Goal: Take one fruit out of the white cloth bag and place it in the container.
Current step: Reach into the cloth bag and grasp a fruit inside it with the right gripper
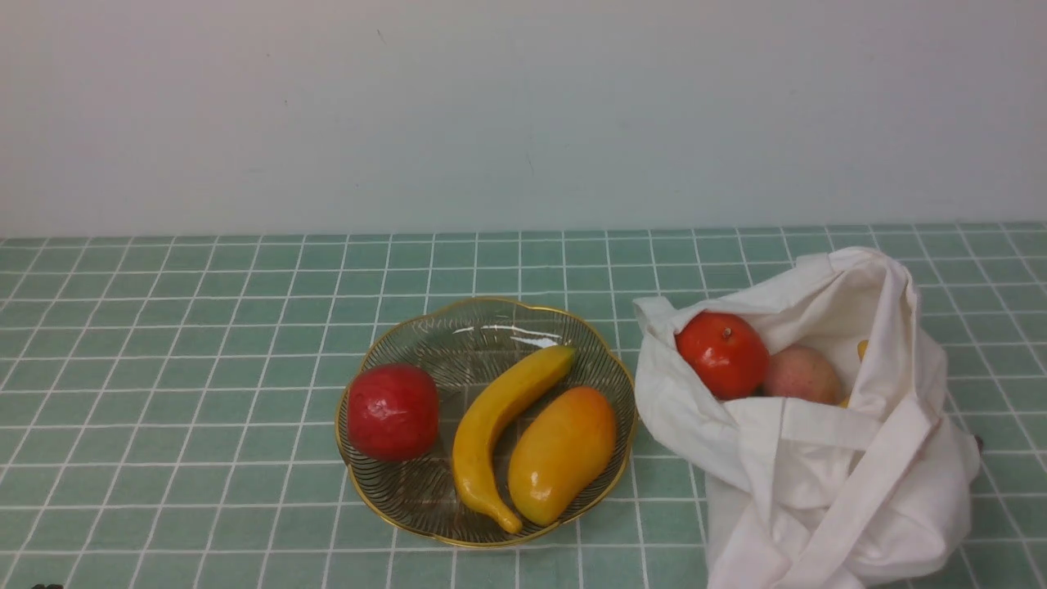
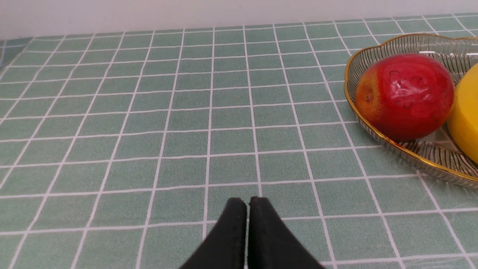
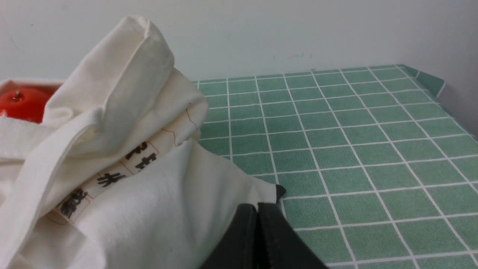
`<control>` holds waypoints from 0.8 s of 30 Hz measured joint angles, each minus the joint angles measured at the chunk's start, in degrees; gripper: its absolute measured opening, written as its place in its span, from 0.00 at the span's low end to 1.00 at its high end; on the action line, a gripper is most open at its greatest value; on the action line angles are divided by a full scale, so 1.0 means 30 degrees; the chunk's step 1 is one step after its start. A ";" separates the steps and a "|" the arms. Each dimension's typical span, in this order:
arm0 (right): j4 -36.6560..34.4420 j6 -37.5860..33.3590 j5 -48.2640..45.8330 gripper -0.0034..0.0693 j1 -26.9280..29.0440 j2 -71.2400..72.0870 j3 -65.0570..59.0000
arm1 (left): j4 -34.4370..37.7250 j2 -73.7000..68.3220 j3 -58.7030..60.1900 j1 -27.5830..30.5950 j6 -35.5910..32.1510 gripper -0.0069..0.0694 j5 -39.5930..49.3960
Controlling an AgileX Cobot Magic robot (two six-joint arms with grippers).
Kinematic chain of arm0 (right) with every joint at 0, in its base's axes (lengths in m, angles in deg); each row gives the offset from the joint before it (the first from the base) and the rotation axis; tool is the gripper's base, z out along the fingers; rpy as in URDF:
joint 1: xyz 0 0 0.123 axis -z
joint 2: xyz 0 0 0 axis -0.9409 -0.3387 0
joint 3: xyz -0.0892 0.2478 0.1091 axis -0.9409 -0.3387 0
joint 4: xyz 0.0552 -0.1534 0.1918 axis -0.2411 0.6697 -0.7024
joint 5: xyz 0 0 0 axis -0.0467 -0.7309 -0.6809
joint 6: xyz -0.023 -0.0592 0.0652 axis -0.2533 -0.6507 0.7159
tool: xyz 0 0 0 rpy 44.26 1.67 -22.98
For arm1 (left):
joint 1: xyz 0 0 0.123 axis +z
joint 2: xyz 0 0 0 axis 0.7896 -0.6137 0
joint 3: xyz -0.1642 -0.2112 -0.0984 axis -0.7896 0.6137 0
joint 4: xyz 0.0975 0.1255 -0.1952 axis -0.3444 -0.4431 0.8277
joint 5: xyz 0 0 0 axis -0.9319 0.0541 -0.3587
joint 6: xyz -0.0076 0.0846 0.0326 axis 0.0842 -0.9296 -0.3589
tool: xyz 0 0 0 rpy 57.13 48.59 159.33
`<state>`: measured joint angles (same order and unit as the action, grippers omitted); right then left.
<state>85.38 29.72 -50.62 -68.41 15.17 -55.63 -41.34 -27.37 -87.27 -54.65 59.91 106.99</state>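
Front view, item: tomato [image 1: 723,353], glossy orange-red, round, small brown stem dimple on top; sits in the open mouth of the white cloth bag [image 1: 818,474], touching a pale pinkish peach [image 1: 802,375]. Bag lies just right of the gold-rimmed glass dish [image 1: 491,302], which holds a crimson fruit [image 1: 393,411], banana [image 1: 499,425] and mango [image 1: 563,454]. Left gripper [image 2: 247,201]: jaws pressed together, empty, over green checked tablecloth [image 2: 149,112]. Right gripper [image 3: 257,206]: jaws pressed together, empty, beside bag
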 joint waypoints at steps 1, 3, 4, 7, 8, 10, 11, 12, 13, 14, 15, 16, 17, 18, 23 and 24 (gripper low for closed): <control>0.0000 -0.0049 0.0000 0.03 0.0000 0.0000 0.0000 | 0.0000 0.0000 0.0000 0.0000 0.0000 0.08 0.0000; 0.0000 -0.0075 0.0000 0.03 0.0000 0.0000 0.0000 | 0.0000 0.0000 0.0000 0.0000 0.0000 0.08 0.0000; 0.0000 -0.0075 0.0000 0.03 0.0000 0.0000 0.0000 | 0.0000 0.0000 0.0000 0.0000 0.0000 0.08 0.0000; 0.0000 -0.0075 0.0000 0.03 0.0000 0.0000 0.0000 | 0.0000 0.0000 0.0000 0.0000 0.0000 0.08 0.0000; 0.0000 -0.0075 0.0000 0.03 0.0000 0.0000 0.0000 | 0.0000 0.0000 0.0000 0.0000 0.0000 0.08 0.0000; 0.0000 -0.0075 0.0000 0.03 0.0000 0.0000 0.0000 | 0.0000 0.0000 0.0000 0.0000 0.0000 0.08 0.0000; 0.0000 -0.0097 0.0000 0.03 0.0000 0.0000 0.0000 | 0.0000 0.0000 0.0000 0.0000 0.0000 0.08 0.0000; 0.0000 -0.0097 0.0000 0.03 0.0000 0.0000 0.0000 | 0.0000 0.0000 0.0000 0.0000 0.0000 0.08 0.0000; 0.0000 -0.0097 0.0000 0.03 0.0000 0.0000 0.0000 | 0.0000 0.0000 0.0000 0.0000 0.0000 0.08 0.0000; 0.0000 -0.0097 0.0000 0.03 0.0000 0.0000 0.0000 | 0.0000 0.0000 0.0000 0.0000 0.0000 0.08 0.0000; 0.0000 -0.0113 0.0000 0.03 0.0000 0.0000 0.0000 | 0.0000 0.0000 0.0000 0.0000 0.0000 0.08 0.0000; 0.0000 -0.0113 0.0000 0.03 0.0000 0.0000 0.0000 | 0.0000 0.0000 0.0000 0.0000 0.0000 0.08 0.0000; 0.0000 -0.0113 0.0000 0.03 0.0000 0.0000 0.0000 | 0.0000 0.0000 0.0000 0.0000 0.0000 0.08 0.0000; 0.0066 -0.0113 0.0000 0.03 0.0000 0.0000 0.0000 | 0.0000 0.0000 0.0000 0.0000 0.0000 0.08 0.0000; 0.0577 -0.0113 -0.0076 0.03 0.0000 0.0000 0.0000 | 0.0000 0.0000 0.0000 0.0000 0.0000 0.08 0.0000; 0.0663 -0.0057 0.0068 0.03 0.0000 0.0000 0.0000 | 0.0000 0.0000 0.0000 0.0000 0.0000 0.08 0.0000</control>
<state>87.37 29.54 -50.41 -68.41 15.17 -55.63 -41.34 -27.37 -87.27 -54.65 59.91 106.99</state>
